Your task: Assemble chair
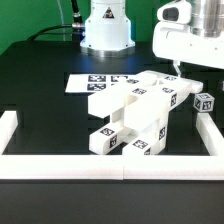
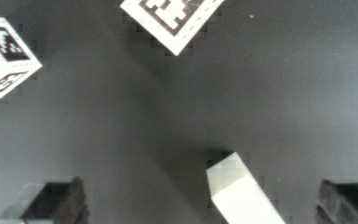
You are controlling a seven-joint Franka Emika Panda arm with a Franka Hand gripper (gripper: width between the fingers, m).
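The partly joined chair (image 1: 130,115), made of white blocky parts with square tags, lies on the black table in the middle of the exterior view. A small tagged post (image 1: 203,101) stands apart on the exterior view's right; it shows as a tagged cube in the wrist view (image 2: 2,55). My gripper (image 1: 179,68) hangs above the table behind that post, open and empty. In the wrist view the gripper (image 2: 202,205) has dark fingers (image 2: 51,200) spread wide. A white bar end (image 2: 238,185) lies below, between them, untouched. Another tagged white face (image 2: 172,15) shows at the frame's edge.
The marker board (image 1: 100,82) lies flat behind the chair. Long white border rails run along the front (image 1: 110,165), the exterior view's left (image 1: 8,128) and right (image 1: 212,132). The robot base (image 1: 105,30) stands at the back.
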